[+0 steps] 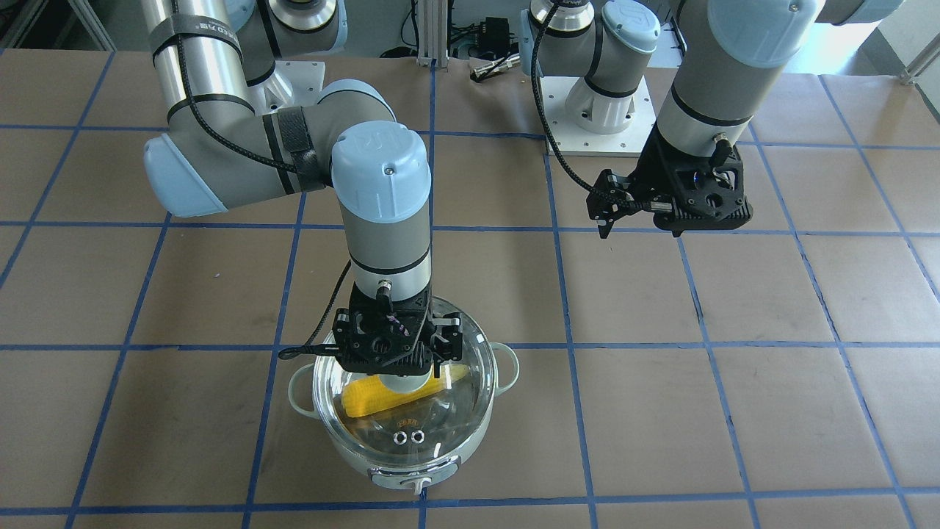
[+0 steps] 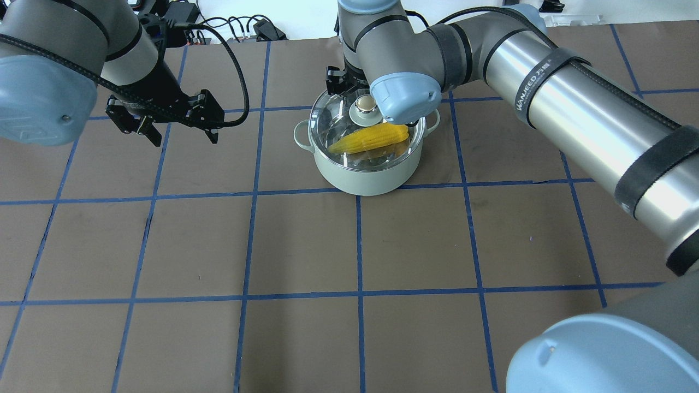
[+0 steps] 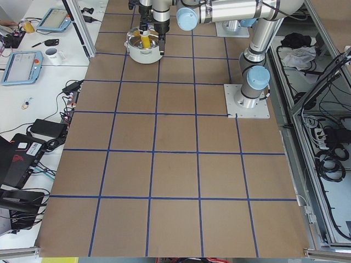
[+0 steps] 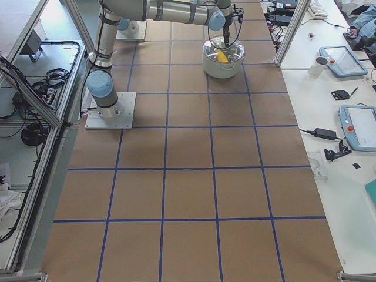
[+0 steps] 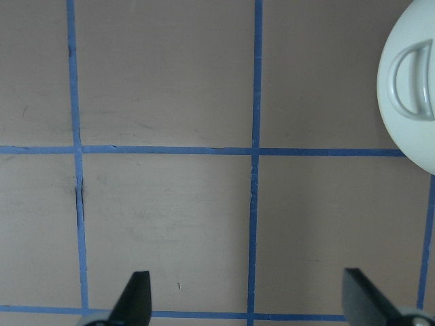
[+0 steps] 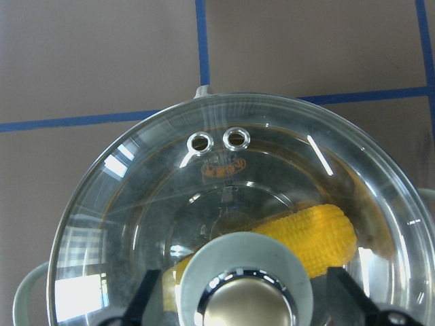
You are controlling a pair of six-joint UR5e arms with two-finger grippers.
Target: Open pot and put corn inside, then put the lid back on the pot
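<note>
The pale mint-green pot (image 2: 360,177) stands on the table with the clear glass lid (image 2: 338,123) resting on it. The yellow corn (image 2: 371,139) lies inside, seen through the glass; it also shows in the right wrist view (image 6: 319,234). My right gripper (image 6: 248,302) is open, its fingers on either side of the lid's ball knob (image 2: 365,102) with gaps showing, so it is not clamped on it. My left gripper (image 2: 183,136) is open and empty, hovering over bare table well to the pot's left. The pot's side handle (image 5: 414,88) shows at the edge of the left wrist view.
The table is covered in brown paper (image 2: 306,245) with a blue tape grid. The arms' base plates (image 1: 598,110) and cables (image 1: 492,33) sit at the robot's side. Side benches hold tablets and a mug (image 4: 320,64).
</note>
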